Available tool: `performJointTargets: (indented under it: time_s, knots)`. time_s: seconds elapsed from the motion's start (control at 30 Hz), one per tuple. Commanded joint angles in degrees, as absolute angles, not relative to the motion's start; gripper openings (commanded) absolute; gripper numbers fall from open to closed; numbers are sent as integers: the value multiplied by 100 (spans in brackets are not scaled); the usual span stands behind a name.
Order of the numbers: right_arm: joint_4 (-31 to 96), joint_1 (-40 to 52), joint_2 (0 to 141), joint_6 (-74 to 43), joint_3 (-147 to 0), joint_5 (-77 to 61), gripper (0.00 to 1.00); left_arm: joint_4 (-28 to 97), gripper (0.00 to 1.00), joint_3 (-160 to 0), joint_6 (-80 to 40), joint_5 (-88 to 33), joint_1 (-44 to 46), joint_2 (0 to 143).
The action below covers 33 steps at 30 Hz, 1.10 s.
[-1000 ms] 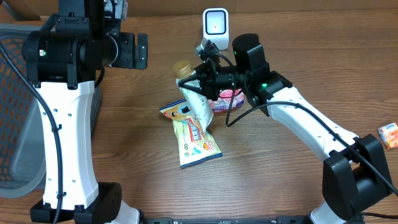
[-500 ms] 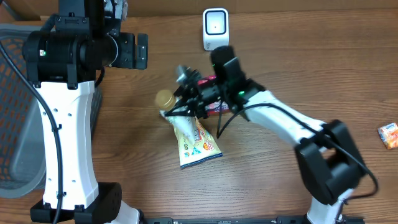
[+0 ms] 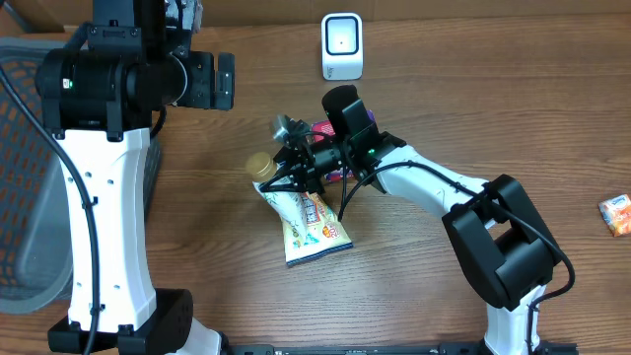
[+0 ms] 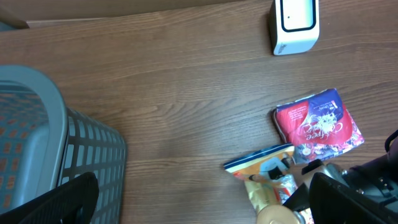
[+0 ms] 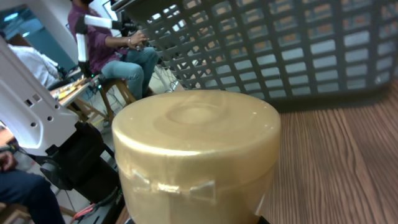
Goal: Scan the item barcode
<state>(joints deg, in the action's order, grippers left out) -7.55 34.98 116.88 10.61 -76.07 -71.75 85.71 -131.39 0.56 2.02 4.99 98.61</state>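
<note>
Right pincer (image 3: 286,170) clenched on the neck of the gold-capped pouch (image 3: 260,166), low over the surface (image 3: 394,296). The grip looks thin, though the wrist view shows only the cap, so jaw contact is hard to confirm. Left pincer (image 4: 202,190) released, idle, well apart. Scanner (image 3: 342,46) stands well behind the right pincer, with the cap pointing away from it. Risks: pouch body sags and swings on turning and slips from the jaws; its tail hangs right by the snack packets (image 3: 314,225) just beneath the pincer and could drag them; barcode face may end up turned from the scanner window.
</note>
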Motion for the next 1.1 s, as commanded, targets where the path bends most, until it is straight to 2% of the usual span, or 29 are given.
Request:
performJointTargets:
  time_s: [0.0,0.17,0.3,0.47,0.67,0.87,1.07]
  knots:
    - [-746,3389,11793,1299,-7717,-7319,9,8547,100,-13183,130,231,489,9911]
    - [-1741,3409,12062,1374,-7717,-8200,9,8549,100,-13183,130,231,489,9911]
    - [-1914,3411,12079,1378,-7717,-8368,7,8547,100,-13183,128,231,489,9911]
    - [-1293,3310,12156,1378,-7714,-8366,8,8547,100,-13183,128,231,489,9911]
    - [-727,2969,12156,1376,-7714,-8270,18,8547,100,-13183,130,231,489,9911]
    - [161,2582,12158,1964,-7710,-8239,18,8547,100,-13183,128,231,489,9911]
    - [137,2561,12158,2375,-7710,-8783,18,8547,100,-13183,128,231,489,9911]
